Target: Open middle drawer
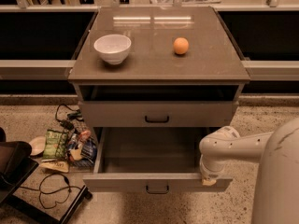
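White bowl (112, 48) and orange (181, 45) on tabletop (159, 64)

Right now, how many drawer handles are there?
2: one on the shut upper drawer, one on the pulled-out middle drawer, with the pincer at its front edge. More may be hidden.

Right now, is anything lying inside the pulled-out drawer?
No, the open middle drawer shows only a bare grey floor, with the gripper at its front's right end.
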